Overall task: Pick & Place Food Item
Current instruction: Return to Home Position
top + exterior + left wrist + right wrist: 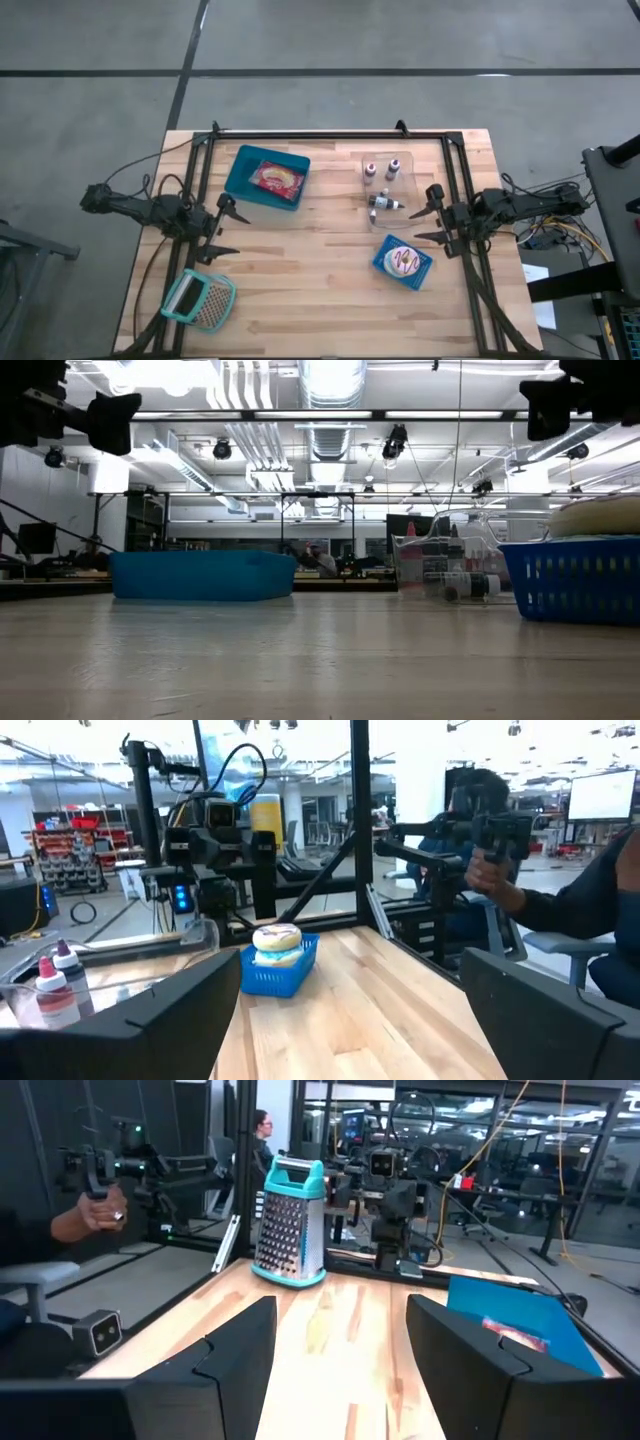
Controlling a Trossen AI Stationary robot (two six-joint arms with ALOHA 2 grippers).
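Note:
A frosted doughnut [404, 262] lies in a small blue basket [283, 976] at the table's right, nearer the front. A red food packet [275, 178] lies in a blue tray [240, 175] at the far left. My left gripper [232, 228] hangs open above the table's left side, pointing level toward the right. My right gripper [428, 215] hangs open at the right side, pointing level toward the left, just beyond the basket's far edge. Neither has anything between its fingers.
A clear tray with small bottles [385, 185] stands at the far right, in front of my right gripper. A teal grater [198, 300] stands at the near left corner. Bare wood lies between the arms. A person [500, 870] holds handles beyond the table's near side.

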